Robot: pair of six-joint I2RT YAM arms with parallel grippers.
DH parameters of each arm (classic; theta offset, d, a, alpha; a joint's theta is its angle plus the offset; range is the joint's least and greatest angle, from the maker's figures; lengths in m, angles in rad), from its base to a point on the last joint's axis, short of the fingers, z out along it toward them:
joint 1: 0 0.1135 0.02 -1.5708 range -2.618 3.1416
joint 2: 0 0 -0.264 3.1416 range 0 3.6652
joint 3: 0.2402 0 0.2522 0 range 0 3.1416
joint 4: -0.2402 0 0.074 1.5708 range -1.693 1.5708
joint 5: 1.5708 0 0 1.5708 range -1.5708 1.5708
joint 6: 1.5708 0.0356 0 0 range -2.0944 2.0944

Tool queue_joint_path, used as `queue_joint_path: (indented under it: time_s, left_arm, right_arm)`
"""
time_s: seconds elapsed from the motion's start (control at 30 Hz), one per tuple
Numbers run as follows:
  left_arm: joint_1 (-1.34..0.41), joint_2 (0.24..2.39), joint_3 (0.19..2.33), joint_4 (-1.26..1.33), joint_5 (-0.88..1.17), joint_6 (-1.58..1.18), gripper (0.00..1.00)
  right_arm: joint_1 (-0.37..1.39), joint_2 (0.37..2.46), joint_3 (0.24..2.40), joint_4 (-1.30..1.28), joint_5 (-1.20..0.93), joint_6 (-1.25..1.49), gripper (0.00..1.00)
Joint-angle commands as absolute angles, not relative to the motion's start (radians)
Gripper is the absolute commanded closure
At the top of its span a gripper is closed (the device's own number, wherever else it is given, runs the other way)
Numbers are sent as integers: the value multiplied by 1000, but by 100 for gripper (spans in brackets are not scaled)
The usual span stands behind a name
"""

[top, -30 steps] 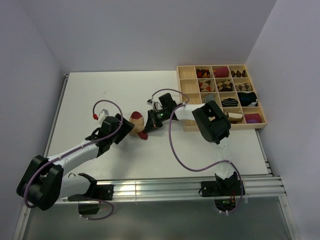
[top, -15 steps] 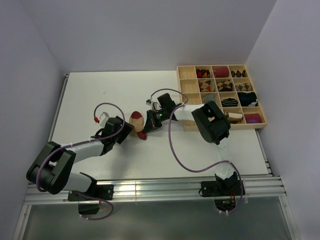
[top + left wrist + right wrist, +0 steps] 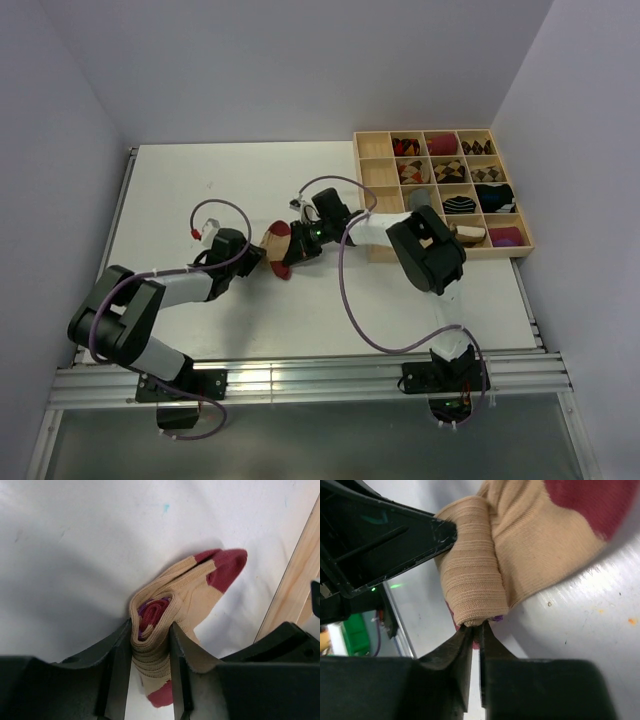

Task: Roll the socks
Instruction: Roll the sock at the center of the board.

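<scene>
Two pairs of jaws hold the beige sock [image 3: 272, 238] on the bench [image 3: 170, 195] beside the tray [image 3: 420, 132]: the left jaws clamp its rolled middle, seemingly to stop it unrolling, while the right jaws, nearly closed, nip the roll's end.

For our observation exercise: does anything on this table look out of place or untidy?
The beige sock is only half rolled: the left tool squeezes the roll, but the red toe sticks out loose.

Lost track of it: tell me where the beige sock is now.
In the top view the beige sock lies near the centre, left of the wooden tray, half rolled between the left gripper and right gripper.
</scene>
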State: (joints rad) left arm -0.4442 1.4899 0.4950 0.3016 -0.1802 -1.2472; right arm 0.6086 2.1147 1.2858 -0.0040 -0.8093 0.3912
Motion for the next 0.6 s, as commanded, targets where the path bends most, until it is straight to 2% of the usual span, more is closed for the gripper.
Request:
queue_joint_path:
  time_s: [0.0,0.07,0.17,0.3,0.37,0.47,0.57]
  left_arm:
    - [-431,1586,514,130,-204,-1154,81]
    - [-431,1600,528,127,-169,-1115,85]
    - [-423,1640,586,74,-134,-1028,86]
    - [-425,1710,690,-36,-86,-887,86]
    - [-428,1723,739,-81,-68,-818,86]
    - [-446,1718,772,-130,-61,-740,86]
    - [-469,1720,793,-164,-43,-690,85]
  right_arm:
    - [641,2022,1212,-3,-695,345,83]
    - [658,1970,1183,52,-654,338,69]
    - [679,1883,1111,119,-560,316,54]
    - [725,1737,984,201,-387,223,40]
    - [762,1654,948,225,-209,164,32]
    - [854,1586,894,264,24,34,24]
    - [945,1583,876,290,168,-81,22]
